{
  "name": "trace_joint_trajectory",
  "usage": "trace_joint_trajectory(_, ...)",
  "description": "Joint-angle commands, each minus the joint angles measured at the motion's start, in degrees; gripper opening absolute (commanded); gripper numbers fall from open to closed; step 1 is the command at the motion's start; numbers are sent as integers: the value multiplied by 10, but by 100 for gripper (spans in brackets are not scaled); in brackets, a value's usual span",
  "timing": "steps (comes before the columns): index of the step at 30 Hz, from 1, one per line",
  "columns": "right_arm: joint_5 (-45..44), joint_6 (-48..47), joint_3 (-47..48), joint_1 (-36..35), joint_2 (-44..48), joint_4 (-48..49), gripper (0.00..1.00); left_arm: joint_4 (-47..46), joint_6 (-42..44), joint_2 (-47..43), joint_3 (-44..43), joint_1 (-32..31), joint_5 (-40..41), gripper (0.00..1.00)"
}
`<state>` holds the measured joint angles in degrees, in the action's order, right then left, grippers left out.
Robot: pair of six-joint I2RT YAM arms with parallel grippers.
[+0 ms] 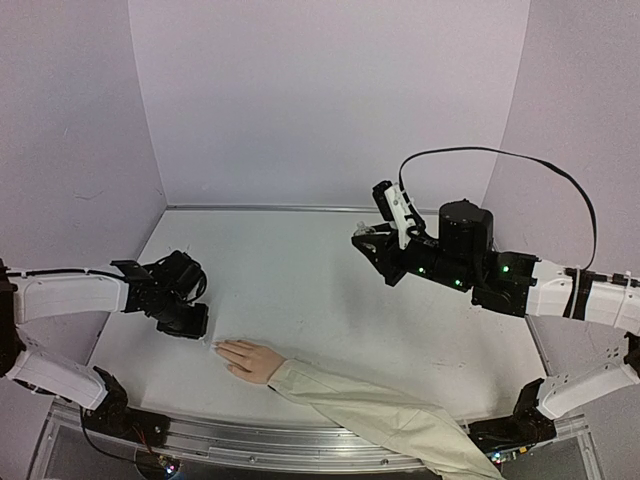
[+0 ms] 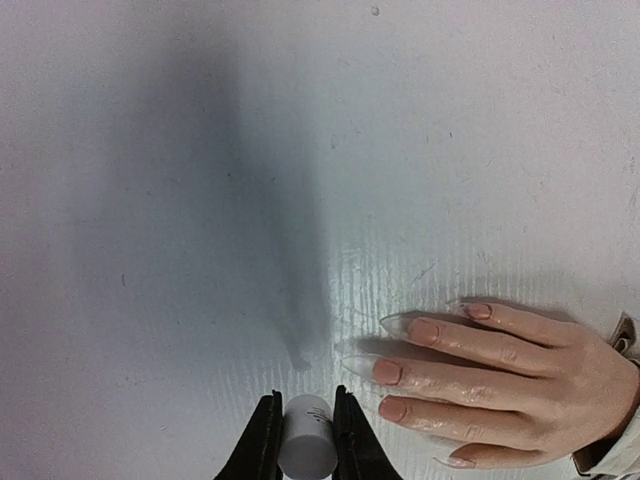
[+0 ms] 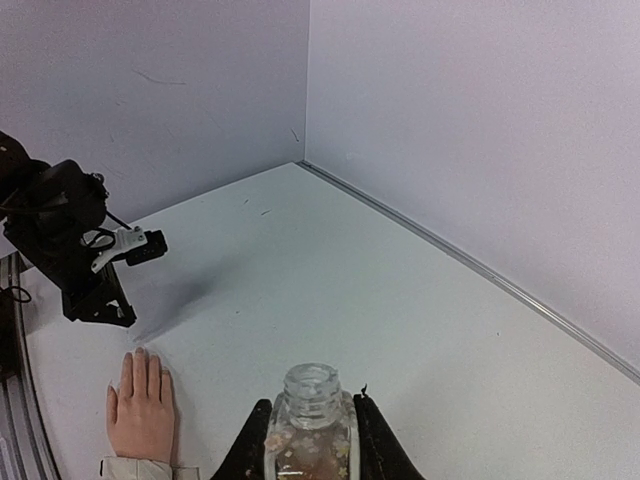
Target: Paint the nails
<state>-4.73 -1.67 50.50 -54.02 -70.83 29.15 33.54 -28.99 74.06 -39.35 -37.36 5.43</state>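
Observation:
The pale mannequin hand (image 1: 250,358) lies flat near the front edge, with its beige sleeve (image 1: 380,415) running to the right. In the left wrist view its pinkish nails (image 2: 387,372) carry long clear tips and point left. My left gripper (image 2: 305,402) is shut on a white cap (image 2: 306,445), just left of the fingertips and low over the table (image 2: 200,200). No brush shows below the cap. My right gripper (image 3: 311,402) is shut on an open clear bottle (image 3: 312,425) of flecked polish, held up at the back right (image 1: 368,238).
White walls enclose the table on three sides, with a metal strip (image 3: 480,270) along the wall foot. A metal rail (image 1: 250,440) runs along the front edge. A black cable (image 1: 520,160) loops over the right arm.

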Motion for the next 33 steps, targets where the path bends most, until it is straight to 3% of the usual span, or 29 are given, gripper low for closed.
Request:
trace_joint_trajectory(1, -3, 3, 1, 0, 22, 39, 0, 49, -8, -73, -45, -1, 46, 0)
trace_joint_trajectory(10, 2, -18, -18, 0, 50, 47, 0, 64, -3, -154, -134, -5, -50, 0)
trace_joint_trajectory(15, 13, -33, -34, 0, 72, 49, 0, 7, 9, -140, -211, -70, -77, 0)
trace_joint_trajectory(23, 102, -11, -54, 0, 85, 99, 0, -176, 18, -86, -271, -142, -142, 0)
trace_joint_trajectory(33, 243, -5, -25, -12, -2, 142, 0, -202, 27, -47, -329, -152, -208, 0)
